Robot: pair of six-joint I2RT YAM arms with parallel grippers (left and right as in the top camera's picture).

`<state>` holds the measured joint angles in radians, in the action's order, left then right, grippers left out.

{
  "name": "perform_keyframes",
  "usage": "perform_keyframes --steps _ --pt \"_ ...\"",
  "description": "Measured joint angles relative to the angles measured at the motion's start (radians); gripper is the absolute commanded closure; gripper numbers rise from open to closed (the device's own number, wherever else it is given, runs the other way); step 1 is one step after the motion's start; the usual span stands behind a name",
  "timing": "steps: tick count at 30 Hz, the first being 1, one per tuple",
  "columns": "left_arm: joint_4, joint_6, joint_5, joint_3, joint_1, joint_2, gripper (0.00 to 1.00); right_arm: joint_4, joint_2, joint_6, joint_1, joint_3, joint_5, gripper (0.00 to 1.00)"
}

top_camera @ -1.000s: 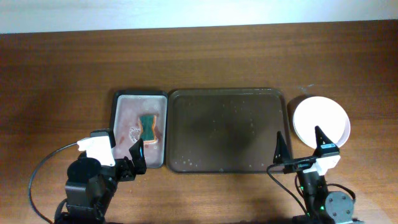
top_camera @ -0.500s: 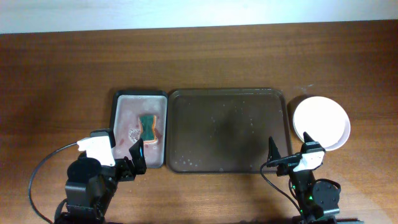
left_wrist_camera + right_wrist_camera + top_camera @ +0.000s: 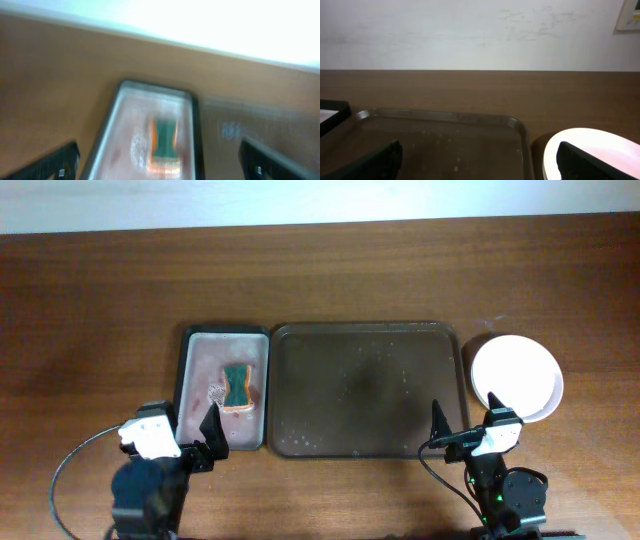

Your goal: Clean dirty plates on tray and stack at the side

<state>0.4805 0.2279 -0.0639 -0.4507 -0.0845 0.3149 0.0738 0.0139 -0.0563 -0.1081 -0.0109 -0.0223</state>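
Observation:
The large dark brown tray (image 3: 360, 442) lies mid-table with only water droplets on it; it also shows in the right wrist view (image 3: 445, 145). The plates (image 3: 517, 375) sit as one white round stack on the wood just right of the tray, also in the right wrist view (image 3: 600, 150); I cannot tell how many are there. My right gripper (image 3: 465, 415) is open and empty at the tray's front right corner, one finger near the stack's front rim (image 3: 480, 167). My left gripper (image 3: 190, 438) is open and empty at the front end of the small tray (image 3: 160, 167).
A smaller tray with a pinkish bottom (image 3: 200, 370) lies left of the big tray and holds a green and orange sponge (image 3: 236, 385) beside a patch of foam; the left wrist view shows it blurred (image 3: 162, 142). A cable runs at the front left (image 3: 70, 470).
My left arm has turned slightly but stayed about where it was, at the small tray's front end. My right arm shifted left and back from the plates about a second ago and has held still since.

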Motion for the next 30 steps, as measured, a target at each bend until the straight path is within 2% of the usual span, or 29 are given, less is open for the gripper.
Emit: perform_keyframes --steps 2,7,8,11,15,30 --pt "-0.114 -0.002 0.000 0.106 0.014 -0.087 0.01 0.000 0.000 0.000 0.000 0.000 0.000 0.01" --pt "-0.513 -0.032 0.000 0.381 0.023 -0.271 0.00 0.000 0.000 0.000 -0.001 0.000 0.000 0.01" --pt "-0.547 -0.050 0.000 0.404 0.023 -0.287 0.01 0.000 0.000 0.000 -0.001 0.000 0.000 0.01" --pt "-0.528 -0.118 0.006 0.430 0.025 -0.299 0.01 0.000 0.000 0.001 -0.001 0.000 0.000 0.01" --pt "-0.402 -0.156 0.011 0.438 0.025 -0.303 0.01 0.001 0.000 0.000 -0.001 0.000 0.000 0.01" --pt "-0.401 -0.176 0.011 0.438 0.026 -0.303 0.01 0.000 0.000 0.000 -0.001 0.000 0.000 0.01"
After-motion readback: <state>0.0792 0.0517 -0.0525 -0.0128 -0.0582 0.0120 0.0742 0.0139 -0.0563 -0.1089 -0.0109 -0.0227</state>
